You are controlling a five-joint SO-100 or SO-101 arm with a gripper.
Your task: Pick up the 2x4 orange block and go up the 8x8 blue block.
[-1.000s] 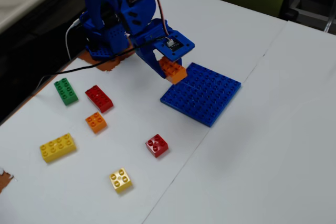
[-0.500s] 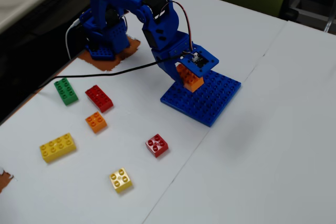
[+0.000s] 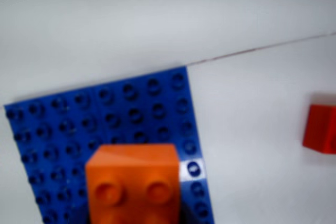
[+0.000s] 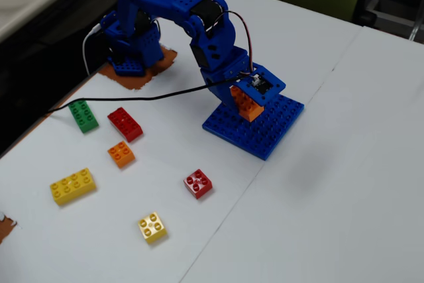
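In the fixed view, a small yellow brick (image 4: 152, 227) lay nearest on the white tabletop (image 4: 344, 190), with a red brick (image 4: 198, 183) at its 1 o'clock. Farther back, the claw (image 4: 246, 101) gripped the 2x4 orange block (image 4: 245, 106) over the 8x8 blue block (image 4: 255, 124). In the wrist view the orange block (image 3: 134, 182) covered the baseplate's (image 3: 131, 114) 6 o'clock edge.

2x4 orange block (image 3: 134, 184): smooth moulded plastic, slight sheen on top face. 8x8 blue block (image 4: 268, 130): same studded plastic, 1 stud catching a glossy highlight in wrist view. Arm (image 4: 199, 21): matt blue plastic. Table (image 4: 331, 197): smooth matt white. Loose bricks: glossy plastic.
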